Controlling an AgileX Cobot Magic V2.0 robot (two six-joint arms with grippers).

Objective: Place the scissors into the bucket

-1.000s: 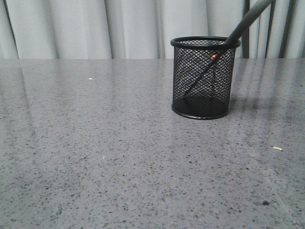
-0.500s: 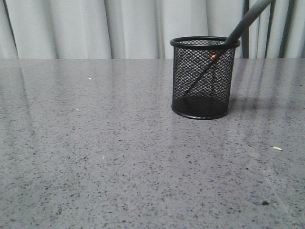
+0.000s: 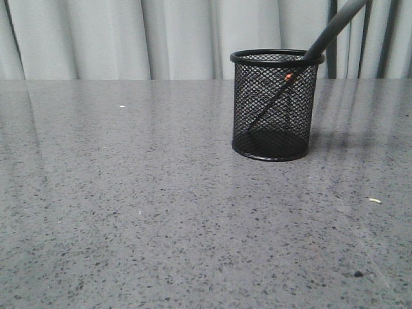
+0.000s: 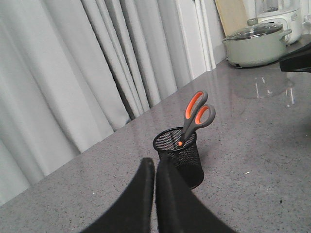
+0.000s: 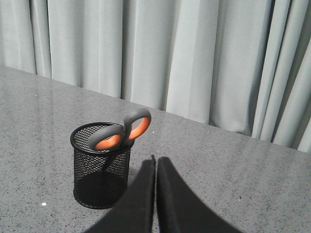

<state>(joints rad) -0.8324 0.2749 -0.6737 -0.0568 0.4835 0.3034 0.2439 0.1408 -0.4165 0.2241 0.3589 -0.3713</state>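
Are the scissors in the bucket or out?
In. The scissors stand blades-down inside the upright bucket, handles leaning over its rim; neither pincer holds them.

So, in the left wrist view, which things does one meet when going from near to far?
Left gripper → bucket holding the scissors → pale lidded pot far back on the table.

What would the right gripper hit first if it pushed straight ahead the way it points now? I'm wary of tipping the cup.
Probably nothing on the table: the shut right gripper points just beside the bucket holding the scissors, toward the curtain. The margin looks thin, and depth is unclear.
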